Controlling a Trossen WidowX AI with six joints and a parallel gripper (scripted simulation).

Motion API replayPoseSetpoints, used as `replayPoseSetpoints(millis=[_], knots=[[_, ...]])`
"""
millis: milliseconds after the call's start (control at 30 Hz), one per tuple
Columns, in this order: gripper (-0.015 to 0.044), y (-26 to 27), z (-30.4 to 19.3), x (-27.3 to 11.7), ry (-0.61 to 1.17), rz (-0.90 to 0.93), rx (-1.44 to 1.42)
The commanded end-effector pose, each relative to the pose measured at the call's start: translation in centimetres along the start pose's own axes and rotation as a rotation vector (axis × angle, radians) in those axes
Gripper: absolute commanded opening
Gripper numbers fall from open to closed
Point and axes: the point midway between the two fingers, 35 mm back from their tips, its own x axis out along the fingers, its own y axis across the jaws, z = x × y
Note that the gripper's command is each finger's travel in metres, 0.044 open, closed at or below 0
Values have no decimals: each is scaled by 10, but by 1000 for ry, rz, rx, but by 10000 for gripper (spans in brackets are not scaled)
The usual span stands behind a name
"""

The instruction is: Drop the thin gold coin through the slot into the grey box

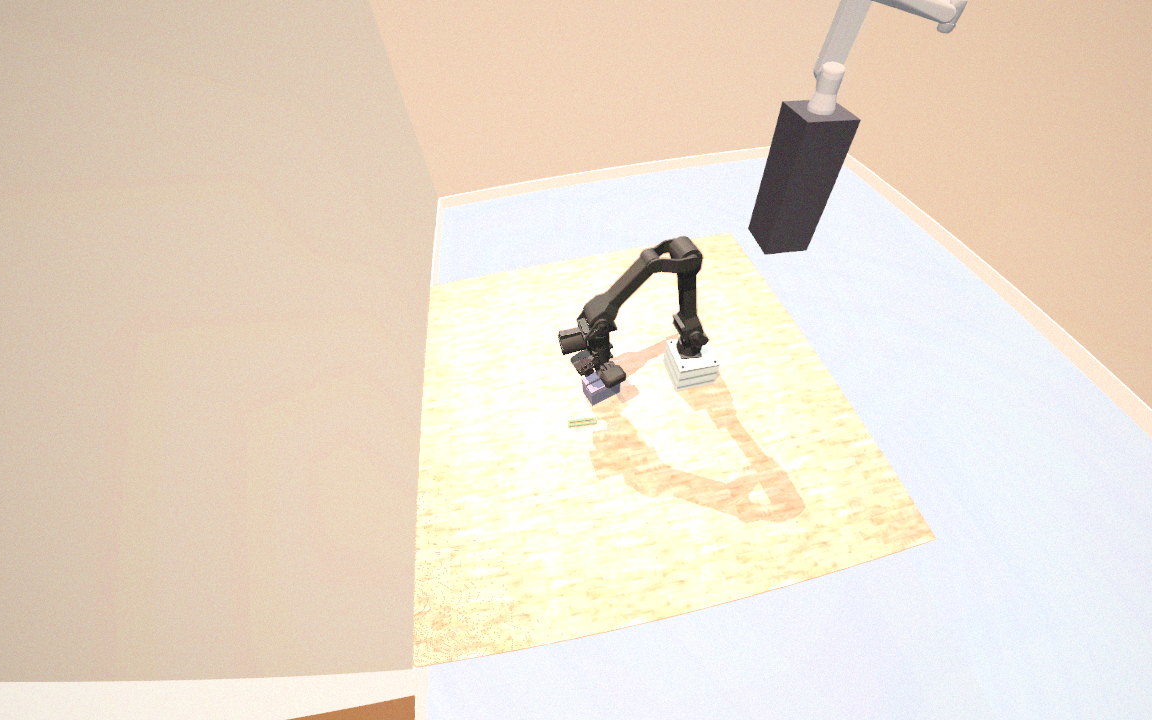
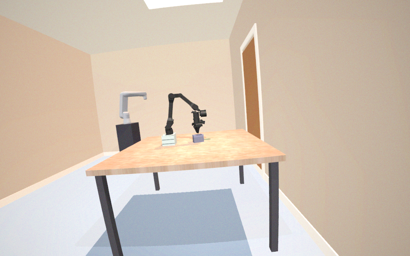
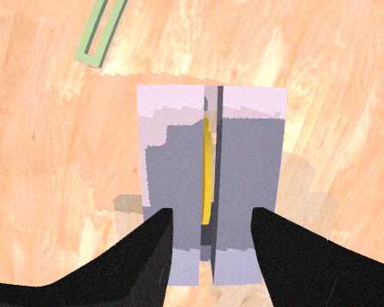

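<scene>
From the top camera I see my arm bent over the wooden table (image 1: 652,501), its gripper (image 1: 596,368) hanging right above the grey box (image 1: 596,389). The green holder (image 1: 581,422) lies on the boards just beside the box, apart from it. I cannot make out the coin from up here.

On the exterior camera the gripper (image 2: 196,129) points straight down, its tips just above the lid of the box (image 2: 197,138). The white base block (image 2: 168,139) stands near the box on the same table (image 2: 200,155).

My wrist camera gives the detail. Both black fingers stand spread, one either side of the slot (image 3: 212,176), with nothing pinched between them. The gold coin (image 3: 207,173) shows edge-on inside the slot, sunk wholly below the lid, touching neither finger. The holder (image 3: 109,8) is a thin green frame, tilted, well away from the box (image 3: 175,176).
</scene>
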Motion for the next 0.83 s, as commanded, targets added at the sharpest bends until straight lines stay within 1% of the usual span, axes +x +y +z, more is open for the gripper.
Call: replayPoseSetpoints(millis=[0, 167, 300, 367, 433, 467, 800], knots=[[161, 0, 0, 0, 0, 0, 0], [292, 0, 0, -17, 0, 0, 0], [397, 0, 0, -21, 0, 0, 0], [440, 0, -1, -41, 2, 1, -1], [440, 1, -4, -61, 4, 2, -1], [440, 1, -4, -63, 4, 2, -1], [440, 1, -4, -63, 4, 2, -1]])
